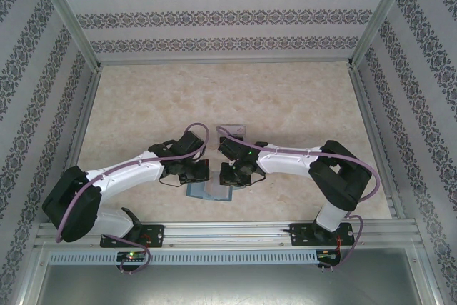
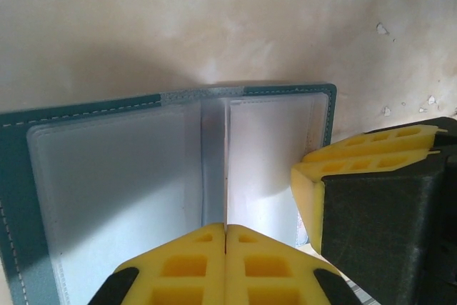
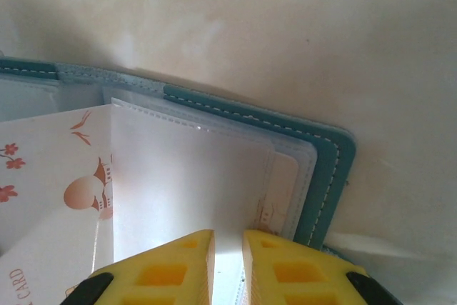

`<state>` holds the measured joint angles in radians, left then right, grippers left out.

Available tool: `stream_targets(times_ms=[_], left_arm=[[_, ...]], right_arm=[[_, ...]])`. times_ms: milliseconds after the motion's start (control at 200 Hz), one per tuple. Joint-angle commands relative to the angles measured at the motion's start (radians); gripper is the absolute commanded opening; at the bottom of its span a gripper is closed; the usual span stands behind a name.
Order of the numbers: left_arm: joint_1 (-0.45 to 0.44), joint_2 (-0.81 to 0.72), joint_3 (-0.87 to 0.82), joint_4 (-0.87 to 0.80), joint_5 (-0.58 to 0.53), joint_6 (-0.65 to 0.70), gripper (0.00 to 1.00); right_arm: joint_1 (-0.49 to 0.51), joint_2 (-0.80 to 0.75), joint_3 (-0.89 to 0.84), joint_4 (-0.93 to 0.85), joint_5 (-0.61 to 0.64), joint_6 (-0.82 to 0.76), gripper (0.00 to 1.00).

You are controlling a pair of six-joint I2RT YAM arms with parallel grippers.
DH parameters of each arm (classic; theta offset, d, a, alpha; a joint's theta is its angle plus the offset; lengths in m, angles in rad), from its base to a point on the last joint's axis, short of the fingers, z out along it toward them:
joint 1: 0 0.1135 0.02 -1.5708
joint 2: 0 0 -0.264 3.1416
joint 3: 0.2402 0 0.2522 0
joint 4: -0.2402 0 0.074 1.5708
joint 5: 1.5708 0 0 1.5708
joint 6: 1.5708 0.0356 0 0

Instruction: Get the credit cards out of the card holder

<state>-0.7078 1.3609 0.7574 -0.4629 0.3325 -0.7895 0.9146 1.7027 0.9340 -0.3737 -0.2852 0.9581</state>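
The card holder (image 2: 107, 198) lies open on the table (image 2: 214, 19), straight ahead of both claws. The left claw (image 2: 226, 262) is pinched tight on a clear leaf (image 2: 226, 162) at the spine. The right claw (image 3: 228, 262) is all but closed over a pale sheet; gripping or not, I cannot tell. A pale credit card (image 3: 50, 198) juts out just left of it, slanting away — the right arm looks nearer.

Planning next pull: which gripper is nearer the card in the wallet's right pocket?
Right. Right gripper sits beside the card; left gripper is at the fold of the wallet.
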Motion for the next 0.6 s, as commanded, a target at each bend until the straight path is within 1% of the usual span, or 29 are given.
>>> stream_targets(times_ms=[0,110,240,365,490,595], left_arm=[[-0.019,0.011,0.012,-0.006,0.003,0.007,0.05],[-0.018,-0.012,0.026,-0.036,-0.022,0.016,0.03],[-0.017,-0.051,0.047,-0.087,-0.059,0.032,0.01],[-0.016,-0.073,0.087,-0.146,-0.095,0.074,0.00],[-0.017,-0.073,0.140,-0.201,-0.110,0.176,0.00],[-0.016,-0.084,0.168,-0.205,-0.089,0.331,0.00]], right_arm=[[0.015,0.013,0.006,-0.040,0.019,-0.018,0.21],[0.015,-0.017,0.006,-0.057,0.044,-0.014,0.22],[0.014,-0.097,-0.001,-0.081,0.078,-0.006,0.25],[0.003,-0.164,-0.007,-0.114,0.104,-0.008,0.26],[-0.023,-0.226,-0.018,-0.150,0.119,-0.022,0.27],[-0.057,-0.270,-0.043,-0.169,0.123,-0.036,0.27]])
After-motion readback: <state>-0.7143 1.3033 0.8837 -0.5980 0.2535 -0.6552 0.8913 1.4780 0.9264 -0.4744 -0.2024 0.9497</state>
